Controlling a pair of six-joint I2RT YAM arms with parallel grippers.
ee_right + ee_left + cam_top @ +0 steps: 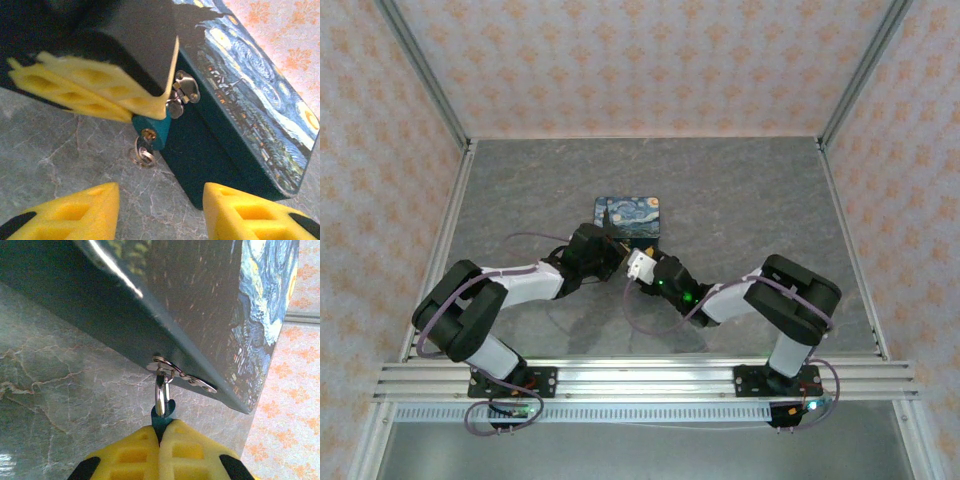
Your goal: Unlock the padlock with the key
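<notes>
Left gripper [161,432] clamps a tiny padlock [163,416] on a painted tin [210,295]; right gripper [160,200] stands agape.

We see the left gripper's ribbed yellow fingers [135,450] pressed together on the padlock, a small teal block whose thin silvery shackle [160,390] loops through the tin's metal clasp [182,375]. The tin is a glossy dark blue box printed with a swirling night sky, resting on a veined grey stone-look table [55,385]. The key [142,148], a grey metal sliver on a small ring, sits in the padlock's brass keyhole. The right gripper holds nothing, the key just beyond its wide-set tips.
</notes>
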